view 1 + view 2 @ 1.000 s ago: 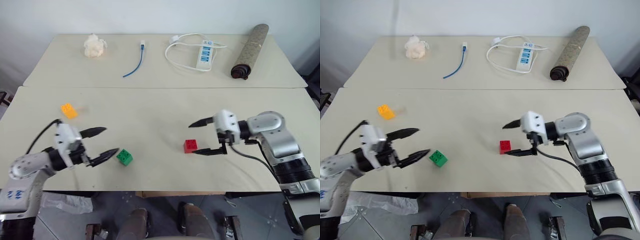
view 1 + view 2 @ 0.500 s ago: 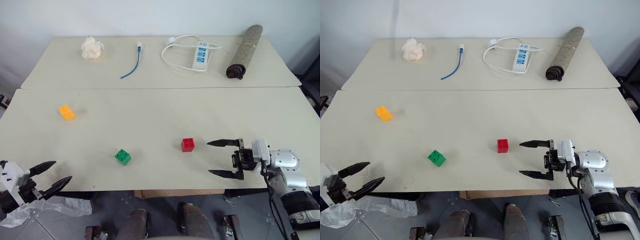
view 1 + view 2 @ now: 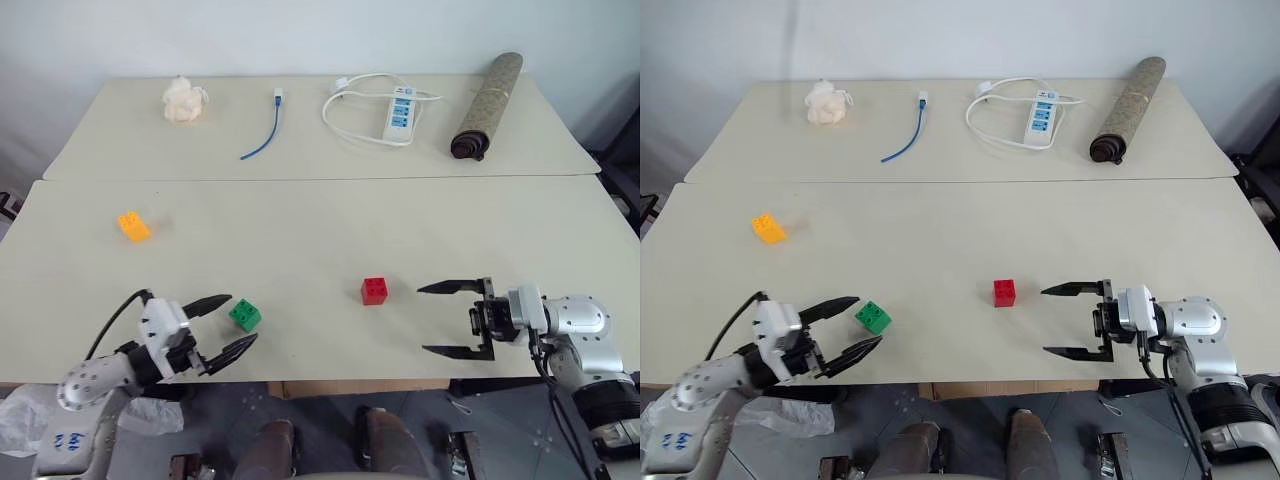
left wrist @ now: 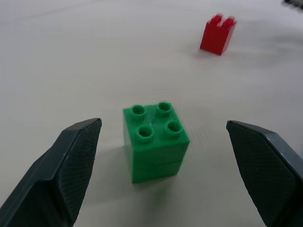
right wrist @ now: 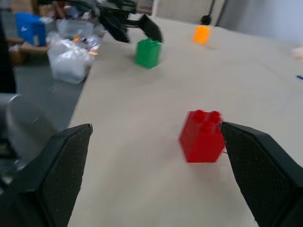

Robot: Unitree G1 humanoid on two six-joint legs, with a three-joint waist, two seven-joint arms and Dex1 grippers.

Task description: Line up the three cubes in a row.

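Note:
Three studded cubes lie apart on the near table: an orange-yellow cube [image 3: 133, 226] at the far left, a green cube [image 3: 245, 316] near the front edge, and a red cube [image 3: 375, 291] right of centre. My left gripper [image 3: 231, 322] is open just left of the green cube [image 4: 154, 147], which lies ahead of and between its spread fingers, untouched. My right gripper [image 3: 434, 319] is open to the right of the red cube [image 5: 202, 136], pointing toward it with a gap between them. Neither holds anything.
On the far table sit a white wad of tissue [image 3: 184, 100], a blue cable [image 3: 264, 125], a white power strip with its cord [image 3: 397, 107] and a rolled mat [image 3: 486, 92]. A seam [image 3: 320, 179] separates the two tables. The near table's front edge [image 3: 340, 380] lies just below both grippers.
Half a second ago my left gripper hung off the table's front left corner; it has now come back in to the green cube. My right gripper has pulled back from the red cube.

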